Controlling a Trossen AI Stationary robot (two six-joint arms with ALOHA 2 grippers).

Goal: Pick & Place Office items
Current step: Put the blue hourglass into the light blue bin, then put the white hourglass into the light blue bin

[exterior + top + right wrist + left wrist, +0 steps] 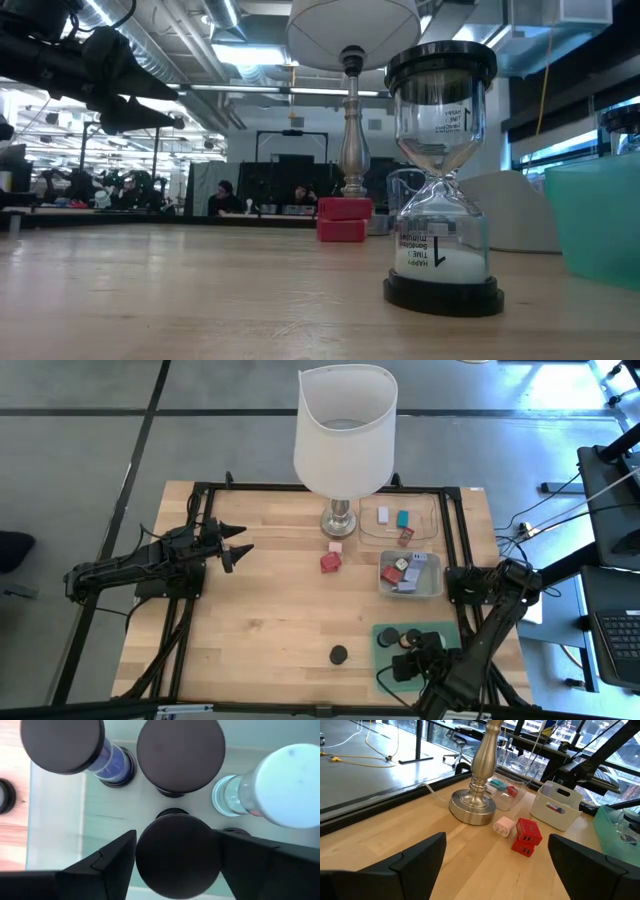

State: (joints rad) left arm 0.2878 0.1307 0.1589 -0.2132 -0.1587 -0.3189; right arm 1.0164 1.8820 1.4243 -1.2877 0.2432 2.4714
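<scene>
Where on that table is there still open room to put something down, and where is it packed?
The widest bare wood lies between the left end effector, the red block and the lone black timer. It is crowded on the right: lamp, clear tray, grey bin, and the green bin, where the right end effector straddles a timer.

Two matte-black jointed arms w/ black cables; each pincer (238, 546) has tapered fingers (pointed tips).
</scene>
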